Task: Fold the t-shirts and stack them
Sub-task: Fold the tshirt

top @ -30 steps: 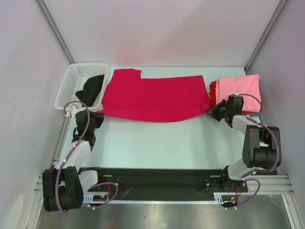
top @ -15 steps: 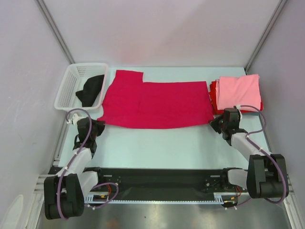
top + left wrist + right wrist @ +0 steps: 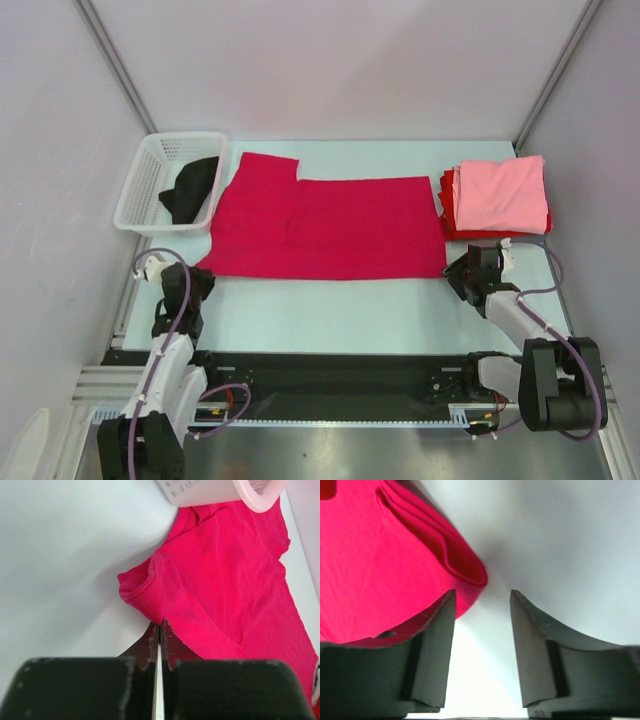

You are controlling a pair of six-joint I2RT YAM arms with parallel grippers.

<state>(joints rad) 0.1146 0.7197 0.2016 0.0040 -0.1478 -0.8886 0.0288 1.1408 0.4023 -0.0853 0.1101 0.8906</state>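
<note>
Left claw: clenched on the lower left corner of the crimson shirt, low at the left of the overhead view; the wrist view showed cloth pinched between the closed fingers.
Right claw: jaws apart, gripping nothing, low at the right; in its wrist view the shirt's doubled-over lower right corner lay against the finger on the frame's left, with bare surface in the gap.
Crimson shirt: spread flat across the middle of the surface, a sleeve jutting out at its upper left.
Pink shirt: folded square, on top of the stack at the upper right.
Red shirt: folded beneath the pink one, its edges showing along the left and near sides.
Basket: white, upper left, just beside the crimson shirt.
Black shirt: crumpled inside the basket, toward its right side.
</note>
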